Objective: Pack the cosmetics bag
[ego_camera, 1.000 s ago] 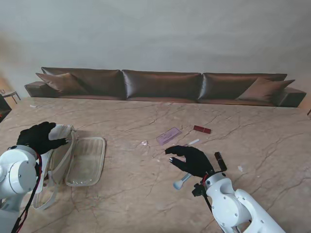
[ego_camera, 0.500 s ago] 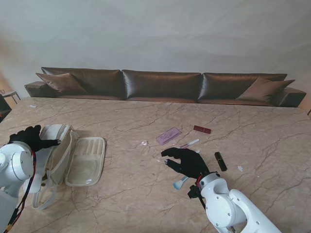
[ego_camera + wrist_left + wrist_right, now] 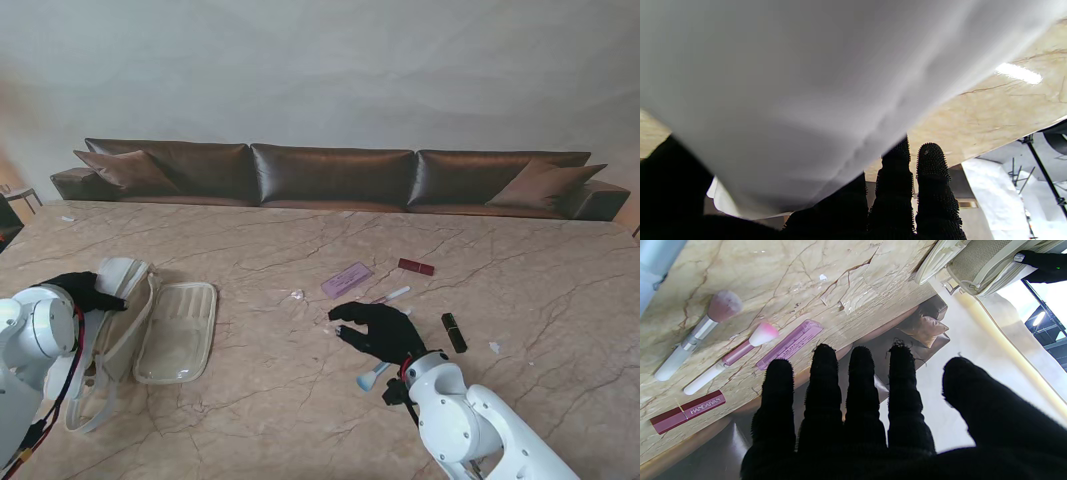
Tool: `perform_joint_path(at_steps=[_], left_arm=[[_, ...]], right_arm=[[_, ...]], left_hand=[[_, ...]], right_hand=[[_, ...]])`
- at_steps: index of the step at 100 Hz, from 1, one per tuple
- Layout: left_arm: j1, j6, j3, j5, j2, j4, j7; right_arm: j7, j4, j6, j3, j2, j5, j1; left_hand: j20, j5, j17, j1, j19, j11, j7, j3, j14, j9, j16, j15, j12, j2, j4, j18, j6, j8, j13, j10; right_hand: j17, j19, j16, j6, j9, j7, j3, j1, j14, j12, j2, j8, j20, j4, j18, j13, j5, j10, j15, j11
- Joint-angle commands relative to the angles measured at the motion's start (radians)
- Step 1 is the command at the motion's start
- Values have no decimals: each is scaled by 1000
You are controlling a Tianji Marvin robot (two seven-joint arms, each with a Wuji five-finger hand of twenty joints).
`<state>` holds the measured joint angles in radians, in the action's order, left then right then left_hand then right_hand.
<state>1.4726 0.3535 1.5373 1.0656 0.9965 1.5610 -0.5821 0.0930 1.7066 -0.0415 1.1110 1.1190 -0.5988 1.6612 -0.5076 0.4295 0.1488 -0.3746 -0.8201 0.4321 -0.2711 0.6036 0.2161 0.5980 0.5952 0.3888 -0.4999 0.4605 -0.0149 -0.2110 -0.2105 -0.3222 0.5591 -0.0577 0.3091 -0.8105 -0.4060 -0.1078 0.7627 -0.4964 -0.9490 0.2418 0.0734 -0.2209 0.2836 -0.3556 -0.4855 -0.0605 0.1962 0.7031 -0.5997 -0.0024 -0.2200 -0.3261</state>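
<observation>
The cream cosmetics bag (image 3: pixel 175 330) stands unzipped with its lid laid flat at the left of the table. My left hand (image 3: pixel 82 290) is at the bag's left wall; in the left wrist view white fabric (image 3: pixel 806 100) runs between thumb and fingers (image 3: pixel 930 186). My right hand (image 3: pixel 380 332) hovers open over the table's middle, fingers (image 3: pixel 823 390) spread and nothing in it. Just beyond its fingertips lie a pink-tipped brush (image 3: pixel 733 356), a mauve-headed brush (image 3: pixel 693 336), a pink flat case (image 3: pixel 347 279) and a red lipstick box (image 3: pixel 416 267).
A pale-handled brush (image 3: pixel 372 378) lies by my right wrist and a dark lipstick tube (image 3: pixel 454 333) to its right. Small white scraps (image 3: pixel 297 295) dot the marble. A brown sofa (image 3: pixel 330 175) runs along the table's far edge.
My left hand came down to the bag's left wall. My right hand drifted slightly left and farther from me, still open.
</observation>
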Motion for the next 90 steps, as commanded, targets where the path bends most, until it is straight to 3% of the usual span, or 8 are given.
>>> perform_joint_path(at_steps=[1,13,21,34,45,65,74,90], left_arm=[[-4,2,-19,-9,3,-25,-13],[-23,-8,-38,-4,0,-49,-20],[-34,11,-52,-30,1,-62,-11],[-42,22,-69,-71,4,-78,33],[-45,27,-81,-71,9,-87,69],[-33,37,-80,-151,19,-73,133],[-25,49,-75,-230,28,-58,172],[-13,48,-72,-243,32,-19,182]], right_arm=[[3,3,4,-2,5,3,2],[5,4,5,-1,6,2,5],[4,4,6,1,5,3,6],[1,1,18,4,4,0,5],[0,-2,28,7,3,-4,4],[6,0,37,17,2,-17,4],[9,3,41,21,2,-25,6],[16,3,49,30,2,-28,13]], left_hand=[[-32,120,0,-12,-48,48,-222,108,15,56,41,29,-42,1,-25,-30,151,-92,27,82],[-87,166,40,-42,-161,110,-399,234,18,145,109,121,-92,-66,-8,-41,211,-199,96,108],[-170,198,91,-175,-296,141,-554,308,43,240,207,244,-245,28,-107,-62,290,-213,165,112],[-265,280,247,-304,-543,13,-671,453,64,452,310,450,-451,118,-198,-107,337,-206,308,113],[-273,332,399,-385,-719,197,-820,460,52,554,348,634,-506,116,-262,-140,370,-282,449,151],[-292,288,504,-389,-834,460,-940,445,6,552,396,791,-519,78,-270,-149,382,-496,538,244],[-305,290,521,-408,-855,495,-958,435,16,561,411,819,-526,76,-266,-166,374,-525,557,243],[-303,292,543,-417,-861,487,-957,419,7,569,402,801,-502,71,-267,-154,386,-547,578,265]], right_hand=[[-12,9,-8,-10,-22,-11,20,-33,-21,-6,-26,-19,-21,8,4,-9,9,-4,-7,-20],[-14,10,-10,-11,-21,-11,19,-32,-18,-7,-25,-20,-24,8,5,-10,8,-4,-8,-23],[-14,11,-11,-9,-20,-12,19,-32,-18,-7,-24,-21,-26,8,7,-9,6,-3,-9,-23],[-7,9,-14,-9,-18,-12,18,-31,-17,-9,-24,-21,-30,8,6,-1,6,-4,-13,-27],[-7,11,-15,-7,-19,-12,17,-32,-17,-9,-26,-22,-31,8,5,-2,7,-4,-12,-27],[-9,14,-15,-9,-26,-12,16,-31,-20,-7,-24,-23,-31,8,4,-6,5,-2,-10,-24],[-9,15,-14,-9,-34,-11,16,-32,-22,-6,-24,-22,-32,8,3,-11,5,-2,-7,-20],[-7,15,-14,-9,-34,-11,15,-32,-20,-6,-24,-23,-34,8,4,-9,4,-3,-8,-21]])
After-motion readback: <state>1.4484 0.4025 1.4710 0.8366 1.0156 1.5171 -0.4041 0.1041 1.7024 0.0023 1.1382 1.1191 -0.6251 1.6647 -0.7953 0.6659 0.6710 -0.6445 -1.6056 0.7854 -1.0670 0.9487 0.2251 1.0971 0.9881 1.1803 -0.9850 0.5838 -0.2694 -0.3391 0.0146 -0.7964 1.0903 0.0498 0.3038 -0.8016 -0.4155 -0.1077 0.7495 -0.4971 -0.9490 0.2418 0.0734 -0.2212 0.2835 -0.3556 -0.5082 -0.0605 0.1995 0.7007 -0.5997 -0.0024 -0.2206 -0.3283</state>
